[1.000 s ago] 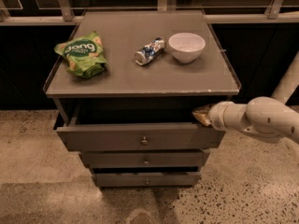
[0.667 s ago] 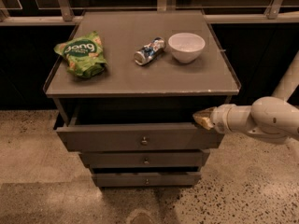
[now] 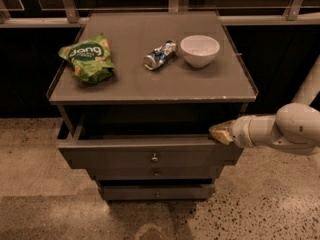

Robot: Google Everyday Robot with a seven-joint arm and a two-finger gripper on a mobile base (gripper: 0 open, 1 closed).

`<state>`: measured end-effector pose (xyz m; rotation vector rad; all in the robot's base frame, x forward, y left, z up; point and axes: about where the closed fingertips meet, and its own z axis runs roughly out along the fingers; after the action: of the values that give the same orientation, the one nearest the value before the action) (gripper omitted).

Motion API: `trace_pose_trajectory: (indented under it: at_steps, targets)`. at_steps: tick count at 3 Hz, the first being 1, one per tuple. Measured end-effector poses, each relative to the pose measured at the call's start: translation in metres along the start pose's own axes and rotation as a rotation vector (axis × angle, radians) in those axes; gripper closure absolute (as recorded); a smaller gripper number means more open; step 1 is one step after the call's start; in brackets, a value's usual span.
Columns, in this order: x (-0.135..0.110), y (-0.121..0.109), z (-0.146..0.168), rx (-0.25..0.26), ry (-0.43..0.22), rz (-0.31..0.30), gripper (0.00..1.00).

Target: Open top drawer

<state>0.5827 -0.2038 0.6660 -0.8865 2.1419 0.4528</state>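
Observation:
The top drawer (image 3: 150, 156) is a wide grey front with a small round metal knob (image 3: 154, 158) at its centre. It stands pulled out from the cabinet, with a dark gap behind its upper edge. Two narrower grey drawer fronts (image 3: 156, 173) sit below it. My gripper (image 3: 218, 132) reaches in from the right on a white arm, its yellowish tip at the drawer's upper right corner, at or just above the drawer's top edge.
On the grey cabinet top (image 3: 150, 84) lie a green snack bag (image 3: 86, 58), a crushed can (image 3: 160, 54) and a white bowl (image 3: 200, 50). A railing runs behind the cabinet. Speckled floor (image 3: 260, 204) lies in front and to the right.
The drawer stands slightly further out. The gripper has stayed at the drawer's upper right corner.

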Motion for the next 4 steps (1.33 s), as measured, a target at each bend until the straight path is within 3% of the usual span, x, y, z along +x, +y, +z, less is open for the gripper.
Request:
trace_pose_trajectory:
  at_steps: [1,2,3,4]
  targets:
    - [0.001,0.002,0.000,-0.015,0.006,0.008,1.00]
    - [0.010,0.019,-0.010,-0.089,0.028,0.040,1.00]
    - [0.010,0.019,-0.011,-0.100,0.031,0.048,1.00]
    - [0.018,0.037,-0.024,-0.174,0.050,0.080,1.00]
